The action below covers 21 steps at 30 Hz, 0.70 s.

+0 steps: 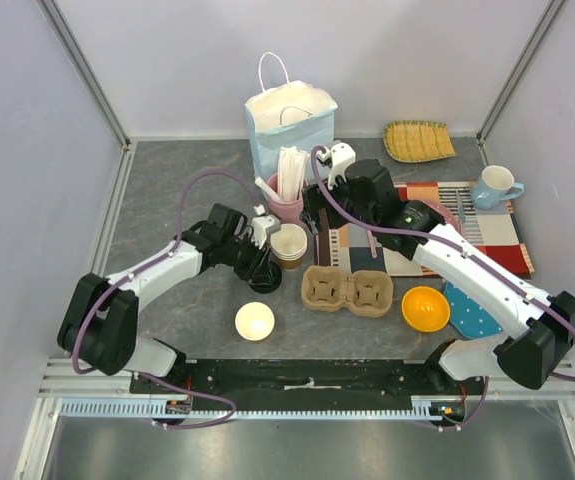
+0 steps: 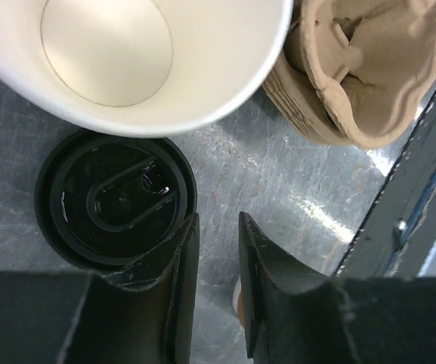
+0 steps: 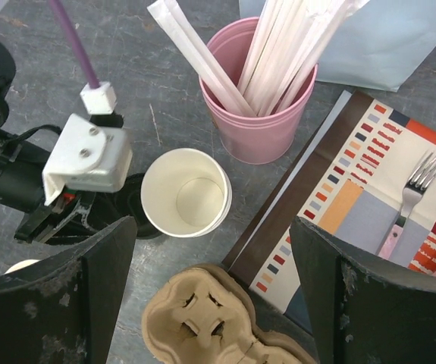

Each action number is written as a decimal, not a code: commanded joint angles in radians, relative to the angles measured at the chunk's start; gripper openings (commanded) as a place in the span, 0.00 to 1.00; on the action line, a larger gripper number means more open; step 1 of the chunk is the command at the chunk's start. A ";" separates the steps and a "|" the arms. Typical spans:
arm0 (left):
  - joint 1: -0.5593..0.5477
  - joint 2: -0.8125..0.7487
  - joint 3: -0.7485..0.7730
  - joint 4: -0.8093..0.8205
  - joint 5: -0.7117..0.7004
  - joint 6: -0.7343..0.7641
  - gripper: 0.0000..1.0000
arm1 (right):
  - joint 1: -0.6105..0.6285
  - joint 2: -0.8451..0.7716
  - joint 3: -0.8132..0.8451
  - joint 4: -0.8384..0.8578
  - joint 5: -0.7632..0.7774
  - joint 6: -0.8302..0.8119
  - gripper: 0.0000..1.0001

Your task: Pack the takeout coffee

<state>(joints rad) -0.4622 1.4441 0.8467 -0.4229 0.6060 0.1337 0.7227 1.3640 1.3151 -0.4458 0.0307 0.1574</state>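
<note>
No lidded cup is in view. A stack of brown paper cups [image 1: 289, 243], cream-white inside and without a lid, stands upright mid-table; it also shows in the left wrist view [image 2: 127, 61] and the right wrist view [image 3: 185, 192]. A loose black sip lid [image 1: 264, 281] [image 2: 115, 201] lies flat on the table just beside it. My left gripper [image 1: 263, 264] [image 2: 218, 220] hovers low at the lid's edge, its fingers only narrowly apart with bare table between them. My right gripper [image 1: 322, 235] [image 3: 211, 226] is wide open and empty above the cups and the pulp cup carrier [image 1: 347, 290] [image 3: 210, 326].
A pink cup of wrapped straws [image 1: 285, 200] and a light blue paper bag [image 1: 289, 125] stand behind the cups. A patterned placemat [image 1: 467, 230] with a fork [image 3: 411, 189] lies right. An orange bowl [image 1: 426, 308], a blue mug [image 1: 494, 187] and another brown paper cup [image 1: 254, 321] stand around.
</note>
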 commanded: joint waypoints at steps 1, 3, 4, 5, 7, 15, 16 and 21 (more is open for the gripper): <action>-0.001 -0.100 -0.090 0.266 0.052 0.167 0.34 | 0.001 -0.048 -0.013 0.006 0.017 0.016 0.90; -0.001 -0.120 -0.139 0.311 0.064 0.194 0.34 | 0.001 -0.052 -0.016 0.007 0.018 0.024 0.90; -0.001 -0.126 -0.153 0.349 0.086 0.228 0.35 | 0.001 -0.055 -0.019 0.007 0.021 0.025 0.90; -0.003 -0.132 -0.165 0.369 0.090 0.234 0.36 | 0.001 -0.057 -0.020 0.009 0.021 0.027 0.90; -0.013 -0.123 -0.163 0.362 0.084 0.244 0.36 | 0.001 -0.057 -0.022 0.009 0.021 0.028 0.90; -0.044 -0.051 -0.097 0.260 0.000 0.374 0.38 | 0.001 -0.054 -0.011 0.010 0.021 0.025 0.90; -0.044 -0.045 -0.092 0.239 -0.024 0.389 0.38 | 0.001 -0.052 -0.011 0.009 0.021 0.024 0.90; -0.065 -0.034 -0.098 0.203 -0.063 0.414 0.41 | 0.001 -0.057 -0.020 0.010 0.032 0.022 0.91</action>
<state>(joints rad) -0.5091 1.4010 0.7246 -0.2058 0.5972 0.4667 0.7227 1.3296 1.2984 -0.4458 0.0425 0.1722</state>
